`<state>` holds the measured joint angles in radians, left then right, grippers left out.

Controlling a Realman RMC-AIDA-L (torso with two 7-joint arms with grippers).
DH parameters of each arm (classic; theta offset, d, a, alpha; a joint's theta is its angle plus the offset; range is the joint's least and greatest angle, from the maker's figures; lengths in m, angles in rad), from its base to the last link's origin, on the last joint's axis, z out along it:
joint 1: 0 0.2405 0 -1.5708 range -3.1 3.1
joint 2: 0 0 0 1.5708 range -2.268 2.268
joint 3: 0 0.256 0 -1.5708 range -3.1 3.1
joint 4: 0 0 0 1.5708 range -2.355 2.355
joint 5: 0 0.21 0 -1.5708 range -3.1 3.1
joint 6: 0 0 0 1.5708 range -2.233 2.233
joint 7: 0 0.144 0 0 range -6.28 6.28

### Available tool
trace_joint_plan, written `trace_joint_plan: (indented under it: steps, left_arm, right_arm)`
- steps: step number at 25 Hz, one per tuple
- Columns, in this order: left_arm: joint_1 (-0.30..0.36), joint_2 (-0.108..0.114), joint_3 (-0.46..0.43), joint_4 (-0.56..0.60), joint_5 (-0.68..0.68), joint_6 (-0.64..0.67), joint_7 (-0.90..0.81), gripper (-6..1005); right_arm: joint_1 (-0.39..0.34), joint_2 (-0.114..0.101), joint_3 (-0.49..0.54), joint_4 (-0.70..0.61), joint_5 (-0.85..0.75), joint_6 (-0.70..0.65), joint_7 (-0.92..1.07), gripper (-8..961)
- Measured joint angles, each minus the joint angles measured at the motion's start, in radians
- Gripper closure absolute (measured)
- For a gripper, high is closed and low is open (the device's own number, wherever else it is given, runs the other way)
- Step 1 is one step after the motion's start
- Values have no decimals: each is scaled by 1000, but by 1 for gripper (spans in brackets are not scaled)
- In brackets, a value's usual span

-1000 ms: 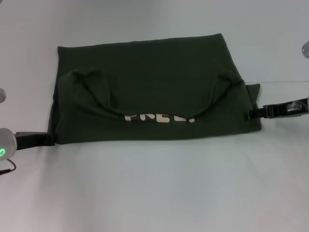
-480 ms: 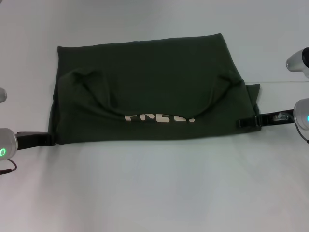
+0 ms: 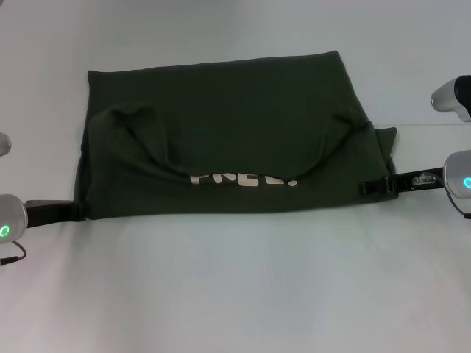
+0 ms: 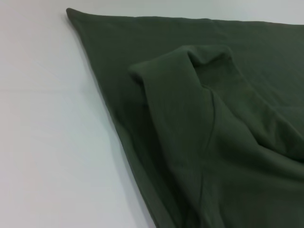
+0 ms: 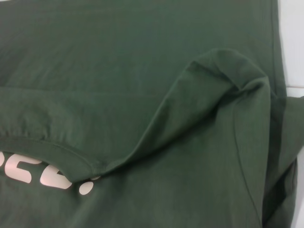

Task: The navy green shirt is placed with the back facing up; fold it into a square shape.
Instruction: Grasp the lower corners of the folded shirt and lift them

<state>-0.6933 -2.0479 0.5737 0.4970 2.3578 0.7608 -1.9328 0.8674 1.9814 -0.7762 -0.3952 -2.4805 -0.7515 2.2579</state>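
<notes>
The navy green shirt (image 3: 221,140), a large dark olive-green T-shirt of soft matte fabric, is laid flat on the plain white table (image 3: 235,294), folded into a wide rectangle. Its near half is doubled over, so a curved hem edge runs across the middle of the shirt. Pale printed lettering (image 3: 243,179) is partly exposed just under that hem, contrary to a plain shirt. Raised fabric bumps are seen at both ends of the curved hem, one toward each side edge of the shirt.

The left gripper (image 3: 73,212) is placed at the shirt's near left corner, low on the table, fingertips touching the fabric edge. Whether its fingers are clamped or released cannot be told.

The right gripper (image 3: 379,187) is placed at the shirt's near right edge, its black tip overlapping the fabric just below a small flap that sticks out past the right edge. Its finger state cannot be told either.

In the left wrist view, the shirt's (image 4: 213,118) left edge and one raised fold are shown against the table (image 4: 47,142). In the right wrist view, the shirt (image 5: 142,57) fills the picture, with the lettering (image 5: 52,176) peeking from under the hem.
</notes>
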Motion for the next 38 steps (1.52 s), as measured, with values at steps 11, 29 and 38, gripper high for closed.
trace_joint_plan:
  steps: [11,29,38]
  left_arm:
    - [-4,0,0,0,0,0,0,993]
    - [-1,0,0,0,-5,2,0,992]
    - [-1,7,-7,22,-4,82,-46,992]
  right_arm:
    - [3,6,0,23,0,38,-12,309]
    - [-9,1,-1,24,-22,31,31,635]
    - [-37,7,5,-51,-19,-21,25,875]
